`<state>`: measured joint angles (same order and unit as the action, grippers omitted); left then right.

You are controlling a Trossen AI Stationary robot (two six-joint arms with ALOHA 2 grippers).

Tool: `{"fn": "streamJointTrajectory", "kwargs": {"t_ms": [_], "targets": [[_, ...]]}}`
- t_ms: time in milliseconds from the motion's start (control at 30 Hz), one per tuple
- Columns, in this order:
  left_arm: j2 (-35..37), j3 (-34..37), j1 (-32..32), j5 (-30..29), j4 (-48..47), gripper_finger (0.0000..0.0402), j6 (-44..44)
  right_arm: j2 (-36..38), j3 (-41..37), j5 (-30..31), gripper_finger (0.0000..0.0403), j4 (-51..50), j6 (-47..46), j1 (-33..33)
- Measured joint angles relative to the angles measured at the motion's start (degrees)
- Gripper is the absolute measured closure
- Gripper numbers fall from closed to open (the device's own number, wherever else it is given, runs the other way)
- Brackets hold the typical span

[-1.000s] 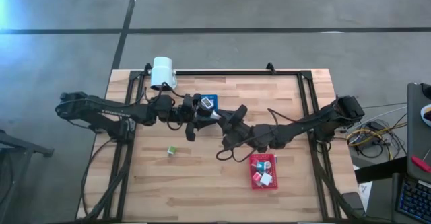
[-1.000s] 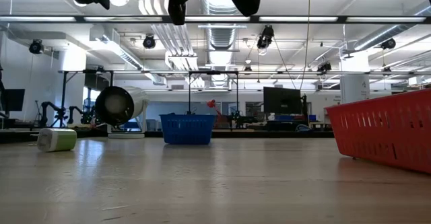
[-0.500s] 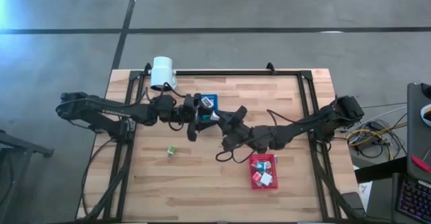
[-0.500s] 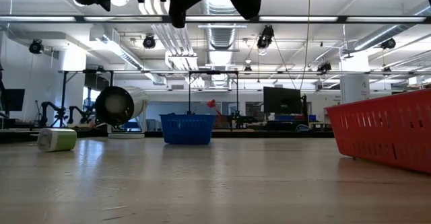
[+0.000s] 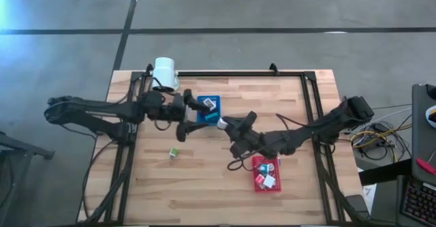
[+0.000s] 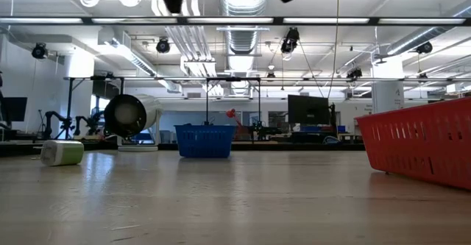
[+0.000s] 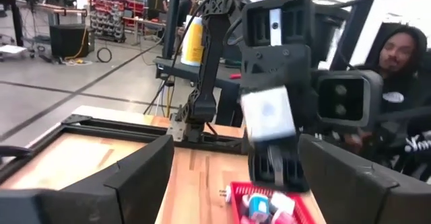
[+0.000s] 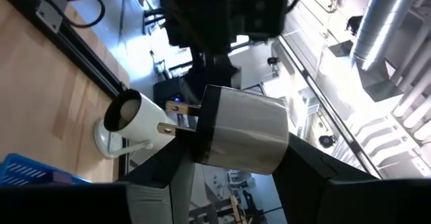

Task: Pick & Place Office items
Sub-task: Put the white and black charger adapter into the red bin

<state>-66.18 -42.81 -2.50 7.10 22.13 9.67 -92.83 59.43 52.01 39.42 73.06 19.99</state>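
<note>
White block [image 8: 244,138], seemingly unlabelled, in right tool [image 5: 223,123].

The table [image 5: 225,186] is showing pale, matt wood planking with a faint sheen, the blue tray [image 6: 204,140] and red tray [image 6: 423,142] are looking like ribbed plastic, and the white block [image 8: 242,138] is appearing smooth, semi-gloss plastic.

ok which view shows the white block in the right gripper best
The right wrist view: the white block fills the picture between the right gripper's fingers, two metal prongs showing. The left wrist view shows it from the front, smaller. The high view gives only a white speck. The low view misses it.
</note>
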Motion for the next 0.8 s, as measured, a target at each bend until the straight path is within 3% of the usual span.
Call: {"fn": "streamJointTrajectory", "kwargs": {"t_ms": [233,467,633,800], "targets": [[12.12,4.37,0.04,-0.54,-8.88,0.0079,-5.61,6.89,-4.72,0.25,0.0250,-0.80,-3.81,1.76],[24.92,16.43,0.04,-14.04,-7.36,0.0096,-6.17,15.28,-8.47,-0.31,0.0250,-11.90,-15.46,2.06],[33.64,25.06,0.04,-14.40,-5.97,0.0162,-10.93,20.58,-11.19,-4.87,0.0250,-15.90,-22.41,2.03],[40.35,32.12,0.07,-13.99,-6.06,0.0273,-15.89,25.83,-13.35,-10.04,0.0250,-21.62,-31.04,2.03]]}}
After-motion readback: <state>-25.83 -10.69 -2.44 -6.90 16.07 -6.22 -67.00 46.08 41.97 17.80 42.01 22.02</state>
